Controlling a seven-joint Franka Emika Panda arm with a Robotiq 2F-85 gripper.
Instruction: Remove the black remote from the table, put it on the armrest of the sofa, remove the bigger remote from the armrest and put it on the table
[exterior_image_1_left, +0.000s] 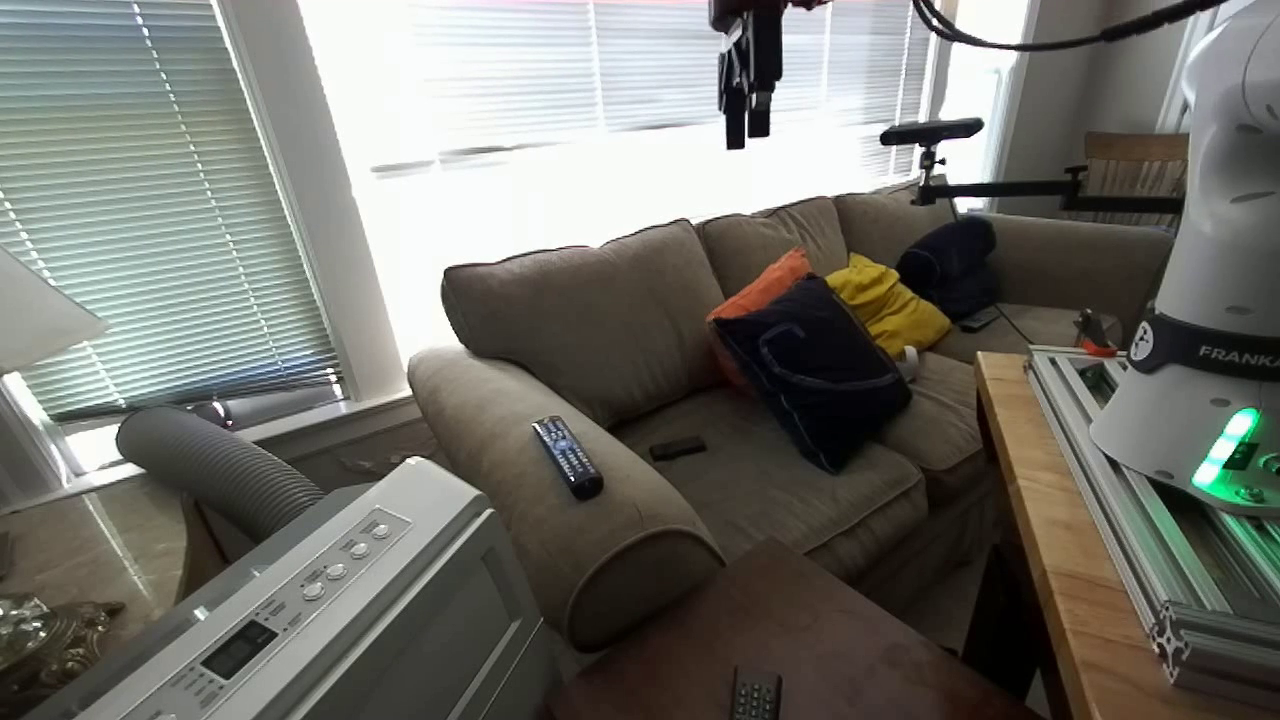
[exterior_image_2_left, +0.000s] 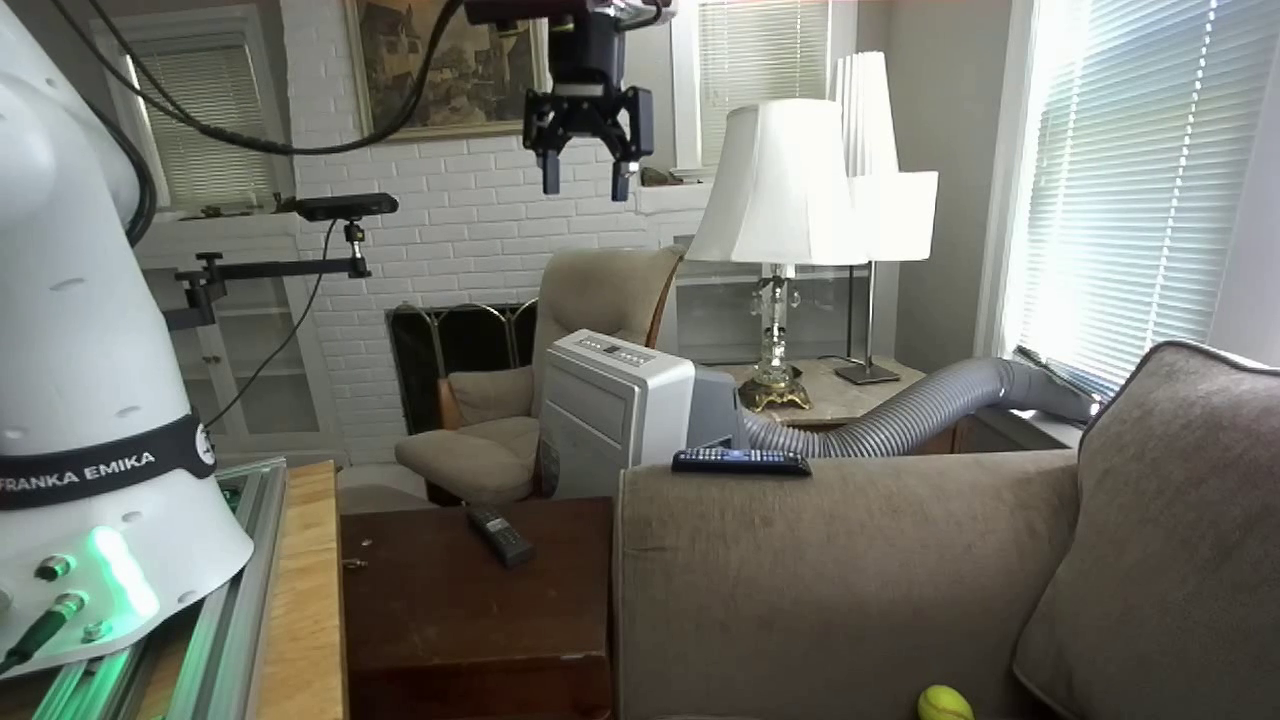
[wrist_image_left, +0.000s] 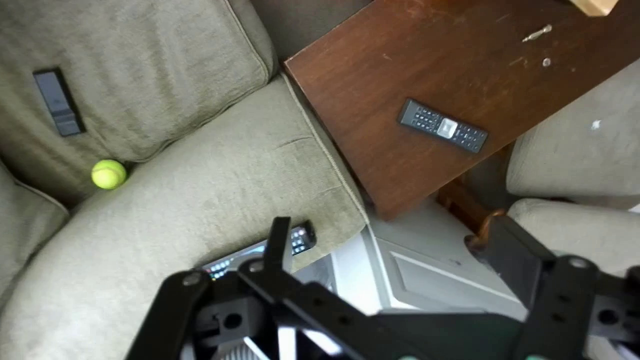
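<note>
Hovering spread wide, hand high up, black remote well below on table, bigger remote below on armrest.

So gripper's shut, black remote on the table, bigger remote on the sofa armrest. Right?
Not quite: the gripper is open; the wrist view shows its jaws wide apart. The rest holds: black remote on the table, bigger remote on the sofa armrest.
</note>
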